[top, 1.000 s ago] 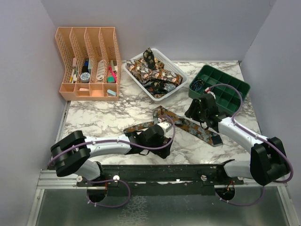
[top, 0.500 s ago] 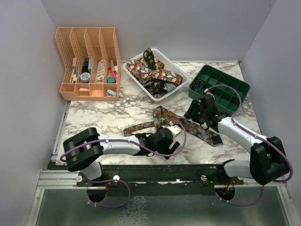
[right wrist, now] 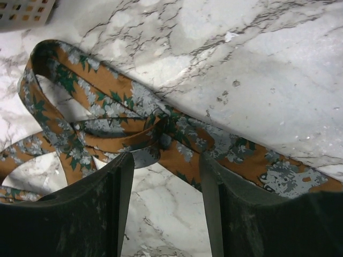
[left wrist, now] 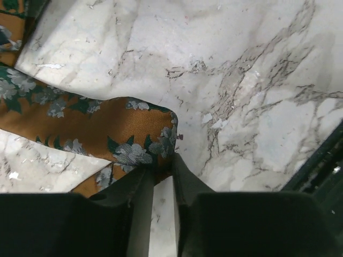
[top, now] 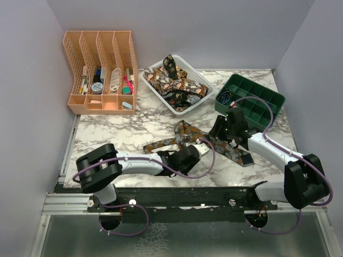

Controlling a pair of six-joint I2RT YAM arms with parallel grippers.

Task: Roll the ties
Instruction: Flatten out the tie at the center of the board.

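Note:
One tie [top: 230, 150], brown-orange with grey-green flowers, lies folded on the marble between the two arms. My left gripper [top: 202, 144] is low over a bend in it. In the left wrist view the tie [left wrist: 107, 128] folds back on itself at the left gripper [left wrist: 161, 163], whose jaws stand close together with the fabric's fold pinched between them. My right gripper [top: 221, 131] hovers over the middle of the tie. The right wrist view shows the right gripper [right wrist: 163, 160] open, its fingers astride the tie [right wrist: 102, 75] where the bands cross. More ties [top: 171, 83] are heaped in a white basket [top: 199, 75].
An orange desk organizer [top: 99, 72] with pens stands at the back left. A green compartment tray [top: 252, 101] sits at the back right, just behind the right gripper. Purple walls close in the table on three sides.
My left gripper has slid to the right to a bend in the tie, and its jaws have closed from wide to nearly together. The right arm has stayed put.

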